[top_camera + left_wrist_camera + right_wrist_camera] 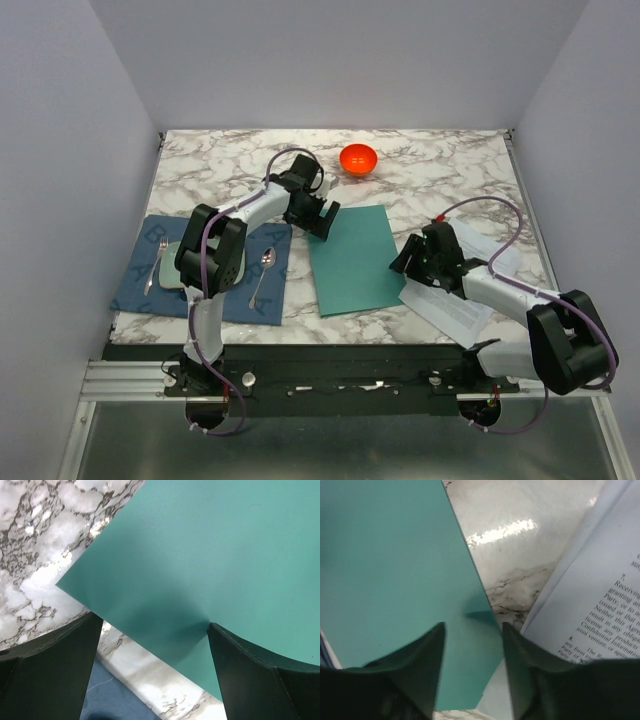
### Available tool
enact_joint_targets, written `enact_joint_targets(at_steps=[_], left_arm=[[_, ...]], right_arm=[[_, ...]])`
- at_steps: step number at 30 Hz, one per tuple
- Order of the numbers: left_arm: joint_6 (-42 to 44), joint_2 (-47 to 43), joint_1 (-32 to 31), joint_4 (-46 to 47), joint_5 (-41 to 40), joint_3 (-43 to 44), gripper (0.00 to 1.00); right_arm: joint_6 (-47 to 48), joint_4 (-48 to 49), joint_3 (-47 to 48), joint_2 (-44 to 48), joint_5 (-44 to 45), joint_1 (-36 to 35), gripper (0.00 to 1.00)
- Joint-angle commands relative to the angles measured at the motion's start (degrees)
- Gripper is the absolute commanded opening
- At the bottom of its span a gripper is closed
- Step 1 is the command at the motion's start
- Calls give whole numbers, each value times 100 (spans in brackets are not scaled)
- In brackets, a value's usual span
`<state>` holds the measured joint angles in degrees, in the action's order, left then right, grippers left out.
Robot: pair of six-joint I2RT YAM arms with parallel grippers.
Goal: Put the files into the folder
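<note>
The teal folder (352, 262) lies closed and flat on the marble table (450, 170). My left gripper (322, 216) is open at the folder's far left corner. In the left wrist view (152, 624) its jaws straddle the folder's (215, 550) left edge, and the right fingertip (216, 630) rests on the cover. My right gripper (406, 260) is open at the folder's right edge. In the right wrist view (472, 626) it straddles the edge of the folder (390, 565). The files (462, 300), white printed sheets, lie to the right under the right arm and show in the right wrist view (600, 595).
An orange bowl (358, 158) stands at the back behind the folder. A dark blue cloth mat (212, 272) lies at the left with a pale mint plate (174, 266), a spoon (264, 268) and a fork (155, 262) on it. Walls close in both sides.
</note>
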<state>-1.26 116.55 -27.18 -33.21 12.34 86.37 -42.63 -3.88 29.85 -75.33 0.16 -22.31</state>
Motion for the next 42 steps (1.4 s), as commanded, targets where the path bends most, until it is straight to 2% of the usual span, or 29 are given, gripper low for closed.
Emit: enact_joint_targets(at_steps=[1, 3, 10, 13, 16, 17, 21, 24, 29, 32, 36, 42], left_arm=[[99, 96, -33, -106, -81, 301, 99], [247, 43, 28, -220, -161, 363, 99], [354, -466, 169, -510, -215, 346, 99], [398, -817, 169, -686, -179, 75, 99], [398, -1274, 160, -415, -337, -452, 99], [398, -1354, 152, -292, -529, -524, 99], [302, -1189, 204, 235, -1460, -376, 99], [258, -672, 257, 333, -2041, 194, 99], [266, 95, 318, 298, -2586, 1266, 99], [301, 411, 327, 306, -2675, 1540, 99], [363, 684, 327, 324, -2719, 1611, 99], [459, 799, 275, 359, -2491, 1374, 99]], right_arm=[[-8, -823, 21, 360, 114, -37, 73], [-26, -1166, 178, 571, 116, -37, 82], [-578, -1353, -197, 1380, -578, -90, 78], [-894, -984, -681, 1872, -850, -458, 74], [-1324, -861, -848, 2390, -887, -1186, 71], [-1492, -773, -927, 2513, -904, -1571, 71], [-2380, 323, -1699, 2875, -905, -2251, 72], [-2864, 1323, -1991, 2612, -991, -2384, 73], [-3137, 1925, -1781, 1481, -1098, -2708, 73], [-3295, 2531, -1702, 1074, -1054, -2797, 73], [-3506, 3172, -1666, 416, -1001, -2797, 70], [-3893, 4078, -1807, 19, -869, -2806, 65]])
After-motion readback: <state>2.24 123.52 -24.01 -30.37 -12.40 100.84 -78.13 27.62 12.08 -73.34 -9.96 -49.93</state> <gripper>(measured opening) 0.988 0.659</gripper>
